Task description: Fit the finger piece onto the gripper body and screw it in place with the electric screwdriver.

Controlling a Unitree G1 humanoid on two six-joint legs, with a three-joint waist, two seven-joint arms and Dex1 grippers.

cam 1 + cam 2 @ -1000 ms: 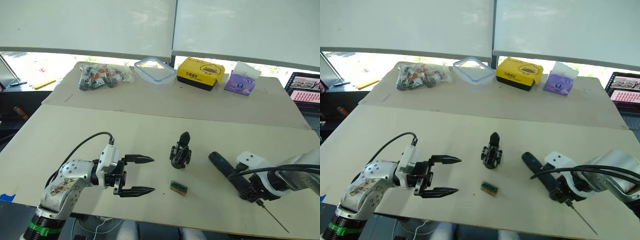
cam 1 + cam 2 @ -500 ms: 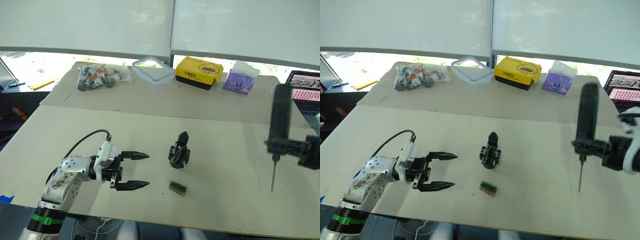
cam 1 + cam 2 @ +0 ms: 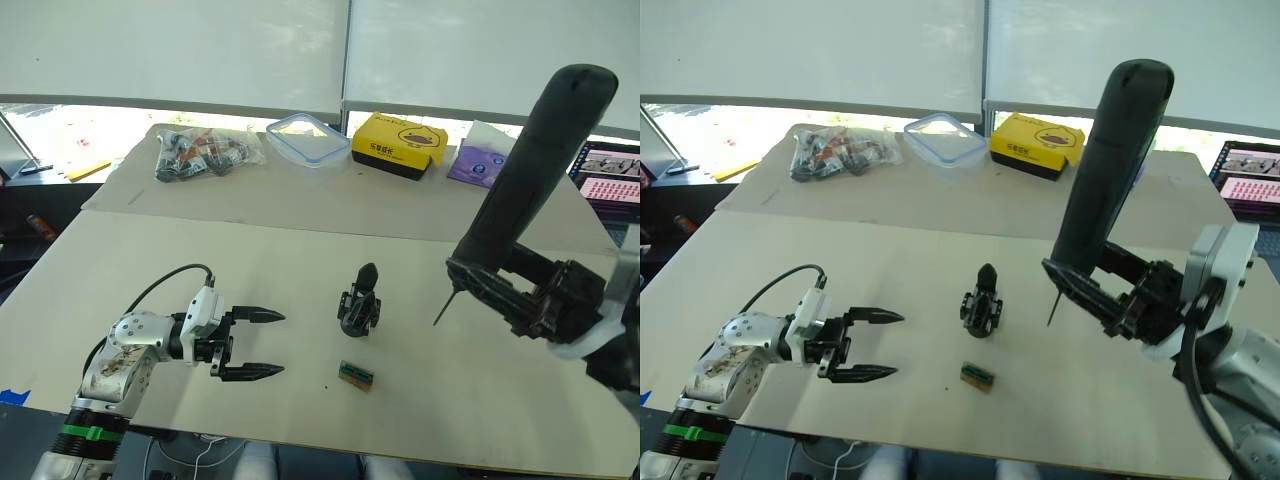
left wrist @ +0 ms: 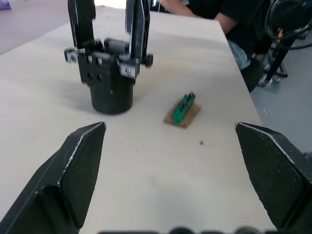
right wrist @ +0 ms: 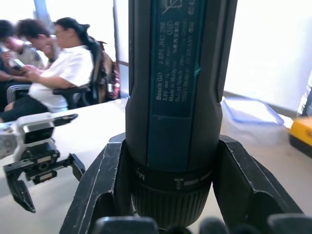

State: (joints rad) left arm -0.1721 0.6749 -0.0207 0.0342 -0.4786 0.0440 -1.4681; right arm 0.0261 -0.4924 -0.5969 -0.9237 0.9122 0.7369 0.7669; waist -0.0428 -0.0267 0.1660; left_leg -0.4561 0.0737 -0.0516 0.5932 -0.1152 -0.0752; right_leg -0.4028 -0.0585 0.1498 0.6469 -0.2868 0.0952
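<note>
Beige tabletop is seen below both arms. At the left, the left gripper is held with fingers spread, empty. Mid-table, the gripper body stands with the finger piece fitted on top. At the right, the electric screwdriver is clamped aloft by the right gripper, bit angled down.

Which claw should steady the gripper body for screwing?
The left claw: it is open, empty and beside the gripper body. The right claw is shut on the electric screwdriver, held above the table.
</note>
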